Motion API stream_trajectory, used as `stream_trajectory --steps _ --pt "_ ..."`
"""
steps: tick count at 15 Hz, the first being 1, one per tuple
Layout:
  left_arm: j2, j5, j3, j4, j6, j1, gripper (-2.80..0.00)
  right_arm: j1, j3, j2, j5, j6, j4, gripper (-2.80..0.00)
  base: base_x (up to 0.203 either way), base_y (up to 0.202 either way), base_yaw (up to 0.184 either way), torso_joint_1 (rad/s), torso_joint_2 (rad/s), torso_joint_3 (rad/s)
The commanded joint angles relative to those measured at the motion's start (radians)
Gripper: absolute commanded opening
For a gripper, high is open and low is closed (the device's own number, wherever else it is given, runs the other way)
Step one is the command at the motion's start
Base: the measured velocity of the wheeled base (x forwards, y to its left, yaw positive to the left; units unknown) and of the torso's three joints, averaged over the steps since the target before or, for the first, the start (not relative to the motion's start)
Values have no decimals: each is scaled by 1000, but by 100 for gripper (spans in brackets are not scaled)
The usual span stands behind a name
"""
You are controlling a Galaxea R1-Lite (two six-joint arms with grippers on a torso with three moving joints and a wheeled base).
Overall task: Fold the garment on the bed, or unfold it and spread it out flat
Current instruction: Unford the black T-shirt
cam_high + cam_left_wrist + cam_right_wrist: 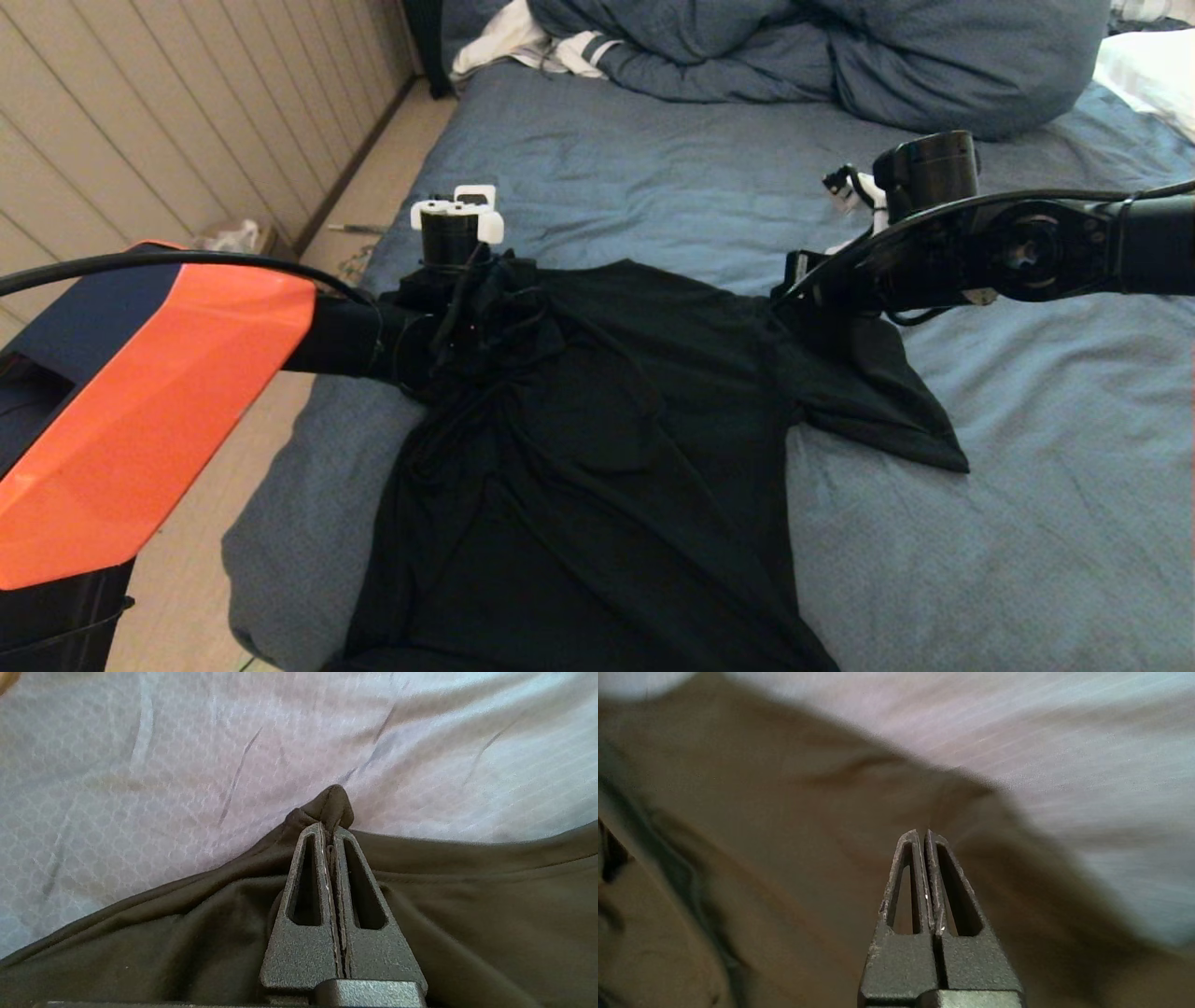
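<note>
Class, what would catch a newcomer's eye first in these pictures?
A black short-sleeved T-shirt lies plain side up across the wrinkled slate-blue bed. The left claw is shut on a fold at its far edge. A bulky blue duvet is heaped at the far end.
</note>
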Motion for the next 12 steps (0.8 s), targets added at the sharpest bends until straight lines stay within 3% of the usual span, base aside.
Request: stream_trajectory --steps 1,2,12 --pt "5 2 -3 -4 2 -2 -280 9 -1 26 2 0 1 -280 0 0 0 0 0 0" --pt "6 4 -11 -4 2 -2 0 9 -1 24 2 -1 1 -280 0 0 0 0 0 0" --pt "-152 -2 5 61 54 9 0 -1 -13 20 2 -6 1 -280 0 0 0 0 0 0"
